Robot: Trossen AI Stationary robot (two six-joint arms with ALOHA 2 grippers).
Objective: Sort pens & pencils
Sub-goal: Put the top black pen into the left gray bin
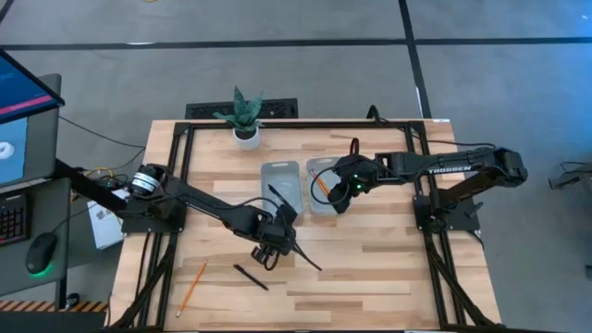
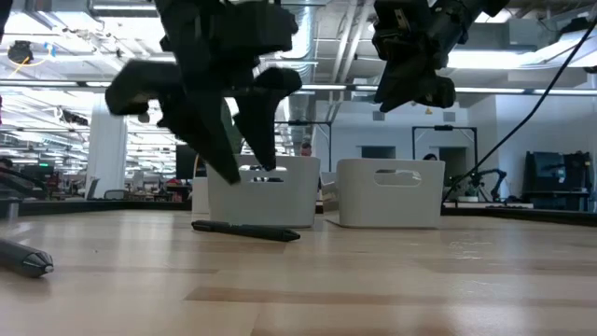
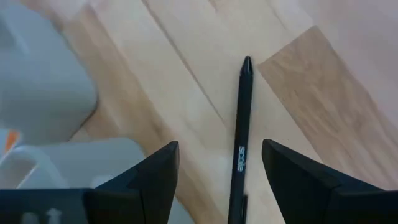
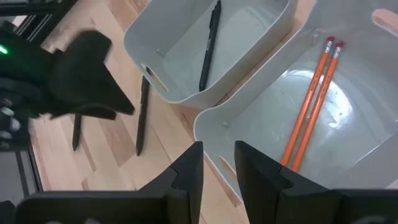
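One black pen [image 3: 241, 137] flat on the wood, just in front of the pen bin [image 1: 280, 176], right between the left gripper [image 3: 221, 146] fingers. Fingers spread wide, one either side of the barrel, not touching it, nothing held. In the low view, gripper just above the tabletop with the pen [image 2: 247, 231] lying under it.

Second pen [image 4: 209, 43] inside the pen bin, along the floor. Third pen [image 1: 250, 276] loose on the table, farther out from the pen bin's front, to the left arm's side of the gripper.

Pencils – two orange ones [image 4: 314, 99] side by side in the pencil bin [image 4: 360, 137], which sits just beside the pen bin on the right arm's side. Last pencil [image 1: 191, 289] on the table, well out from the pen bin, near the front left corner.

Right gripper [image 4: 218, 146] up over the pencil bin's front end – fingers only a narrow gap apart, empty.

Potted plant [image 1: 245, 129] behind the pen bin at the table's back edge.
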